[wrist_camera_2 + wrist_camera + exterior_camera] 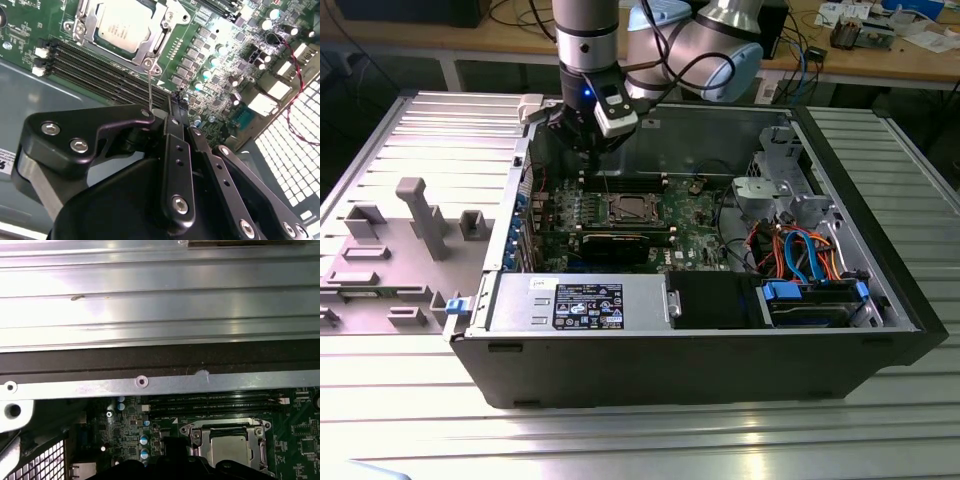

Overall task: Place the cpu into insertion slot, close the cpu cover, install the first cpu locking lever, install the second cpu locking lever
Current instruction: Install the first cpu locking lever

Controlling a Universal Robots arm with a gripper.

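Fingers (175, 150) closed, over open PC case (720, 355) on ribbed metal table (620, 440); wood bench (920, 65) behind; cpu (120, 25) seated.

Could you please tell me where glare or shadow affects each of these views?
In the first wrist view, glare washes out the ribbed metal table; in the second wrist view, the cpu shines brightly; in the exterior view, the inside of the computer case lies in shade.

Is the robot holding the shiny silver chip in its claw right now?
No, the cpu lies in the insertion slot on the green board, framed by the cpu cover, apart from the gripper.
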